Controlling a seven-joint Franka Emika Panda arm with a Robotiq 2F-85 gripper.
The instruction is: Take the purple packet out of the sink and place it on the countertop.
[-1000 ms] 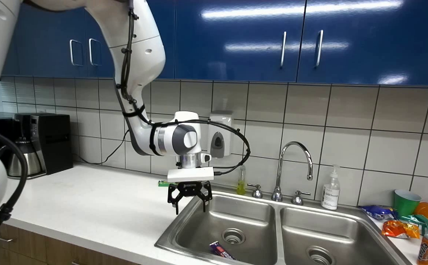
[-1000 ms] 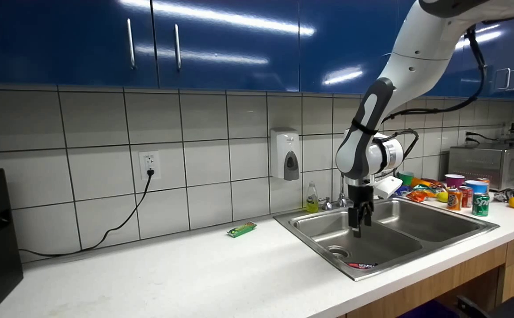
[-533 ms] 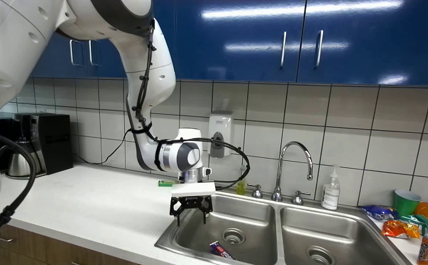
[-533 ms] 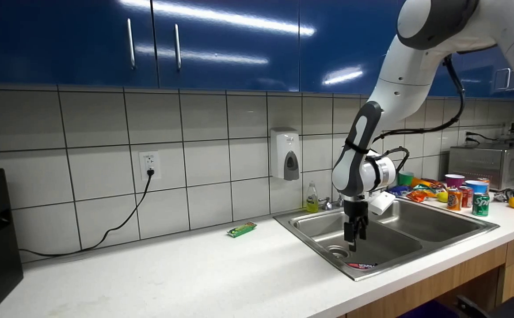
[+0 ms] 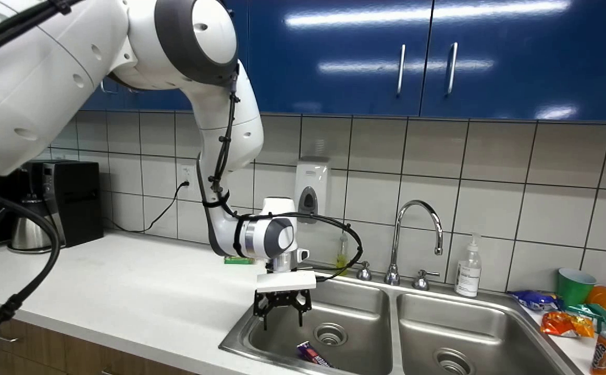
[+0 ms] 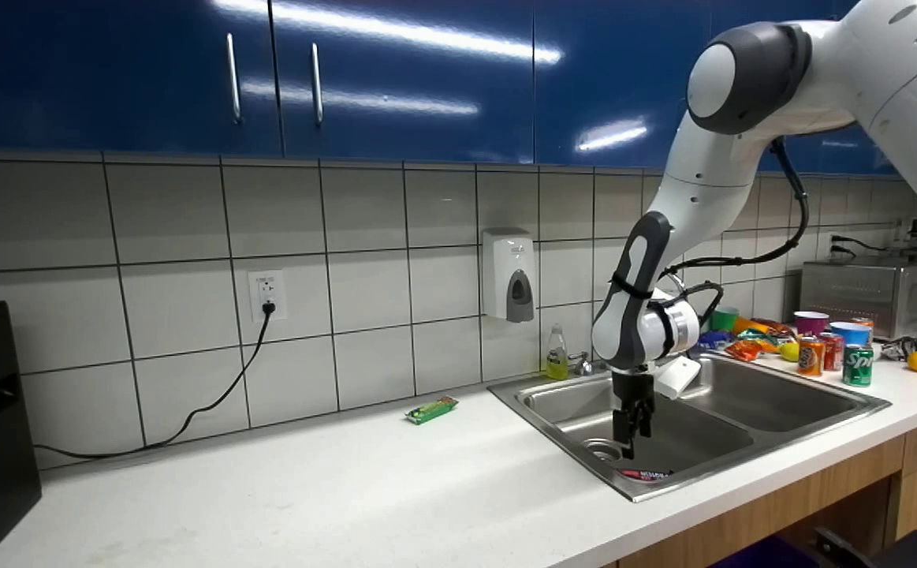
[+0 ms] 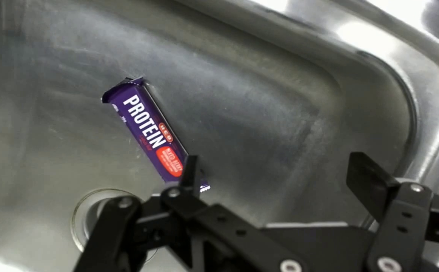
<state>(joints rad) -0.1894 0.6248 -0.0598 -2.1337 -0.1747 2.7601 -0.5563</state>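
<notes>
- The packet (image 7: 147,126), dark purple with a red patch and white "PROTEIN" lettering, lies print side up on the floor of the sink (image 5: 395,333), in the basin nearer the coffee maker (image 5: 81,208).
- It rests aslant near that basin's drain (image 5: 330,334); in the wrist view a dark finger of the gripper (image 5: 283,325) covers part of one end.
- The gripper hangs over the same basin, fingers pointing down and spread wide, with nothing held; in both exterior views the tips are apart from the packet.
- The white arm (image 5: 245,120) leans in over the bench (image 5: 125,291), black cables (image 5: 224,151) strapped along it.
- The faucet (image 5: 394,245), a tall chrome curve, stands behind the sink's divider.
- Near it I can see a pump bottle (image 5: 468,273) and, on the coffee maker's side, a yellow bottle (image 6: 557,359).
- A green bar (image 6: 431,410) lies on the bench on that side too, close to the tiles (image 6: 174,205).
- On the tiles hang a dispenser (image 6: 505,268) and a socket (image 6: 267,285) with a cord (image 6: 210,409) plugged in.
- Past the sink's other end, snack bags (image 5: 567,324) crowd a green cup (image 5: 576,286), with cans (image 6: 857,365) near them and an oven (image 6: 848,296) farther along.
- Blue cupboards (image 5: 344,47) run overhead.
</notes>
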